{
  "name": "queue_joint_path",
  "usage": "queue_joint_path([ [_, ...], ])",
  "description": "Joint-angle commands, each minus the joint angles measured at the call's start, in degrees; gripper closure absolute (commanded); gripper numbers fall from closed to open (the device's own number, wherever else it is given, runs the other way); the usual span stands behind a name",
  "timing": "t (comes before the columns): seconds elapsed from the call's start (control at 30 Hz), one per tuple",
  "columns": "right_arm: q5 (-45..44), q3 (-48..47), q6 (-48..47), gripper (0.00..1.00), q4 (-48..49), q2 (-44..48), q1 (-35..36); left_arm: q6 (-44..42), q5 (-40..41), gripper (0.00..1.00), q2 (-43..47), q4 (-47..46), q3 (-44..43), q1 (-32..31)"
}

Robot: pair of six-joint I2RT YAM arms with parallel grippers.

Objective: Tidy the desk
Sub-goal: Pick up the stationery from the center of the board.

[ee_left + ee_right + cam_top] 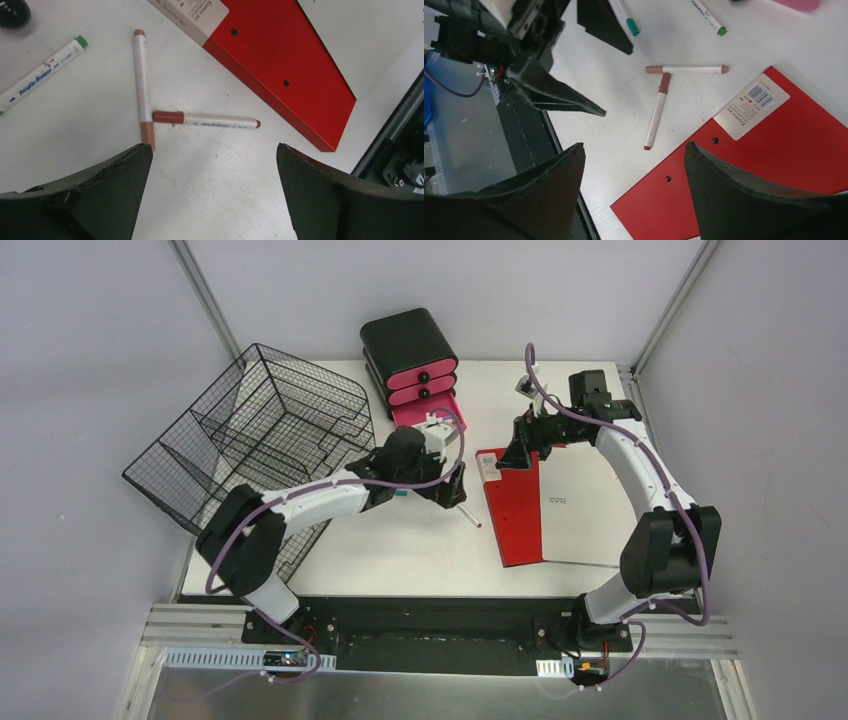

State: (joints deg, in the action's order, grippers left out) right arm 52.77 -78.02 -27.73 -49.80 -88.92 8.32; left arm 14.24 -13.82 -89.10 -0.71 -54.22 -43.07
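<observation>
The white desk (400,550) holds loose pens and a red-and-white notebook (545,505). My left gripper (446,490) is open and empty, low over two white markers with brown caps: one (142,85) lies lengthwise, the other (205,120) crosswise and touching it. A green-capped marker (42,75) lies to the left. My right gripper (516,454) is open and empty above the notebook's red cover (764,150). In the right wrist view the same two brown-capped markers (686,69) (655,112) lie beside the open left gripper (589,65).
A black wire basket (255,440) lies tilted at the desk's left edge. A black-and-pink drawer unit (410,365) stands at the back, its lowest drawer pulled out. Two green-tipped pens (626,17) (709,17) lie near it. The desk's front edge (524,145) is close.
</observation>
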Motion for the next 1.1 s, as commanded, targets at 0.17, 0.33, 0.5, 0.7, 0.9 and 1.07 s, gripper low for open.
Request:
queue_joint_path([
  [0.17, 6.1, -5.21, -2.5, 0.25, -6.67, -3.58, -0.64, 0.38, 5.59, 0.04, -13.43, 11.52, -15.43, -0.29],
  [0.33, 6.14, -5.41, -2.92, 0.24, -7.2, -3.63, -1.79, -1.28, 11.01, 0.08, -19.06, 16.2, -21.85, -1.26],
  [0.5, 6.68, -5.3, -2.86, 0.24, -7.24, -3.95, -2.84, -3.51, 17.59, 0.13, -24.89, 21.25, -28.92, -3.19],
  [0.7, 6.94, -5.39, -2.82, 0.24, -7.47, -4.3, -3.14, -6.34, 24.28, 0.24, -30.1, 25.35, -34.62, -5.18],
  [0.9, 6.82, -5.68, -3.25, 0.24, -7.95, -4.53, -3.19, -7.29, 25.81, 0.34, -32.11, 27.0, -36.69, -5.4],
  [1.07, 6.9, -5.83, -3.48, 0.24, -8.43, -4.69, -3.27, -7.41, 24.82, 0.46, -33.1, 27.64, -37.22, -5.38],
])
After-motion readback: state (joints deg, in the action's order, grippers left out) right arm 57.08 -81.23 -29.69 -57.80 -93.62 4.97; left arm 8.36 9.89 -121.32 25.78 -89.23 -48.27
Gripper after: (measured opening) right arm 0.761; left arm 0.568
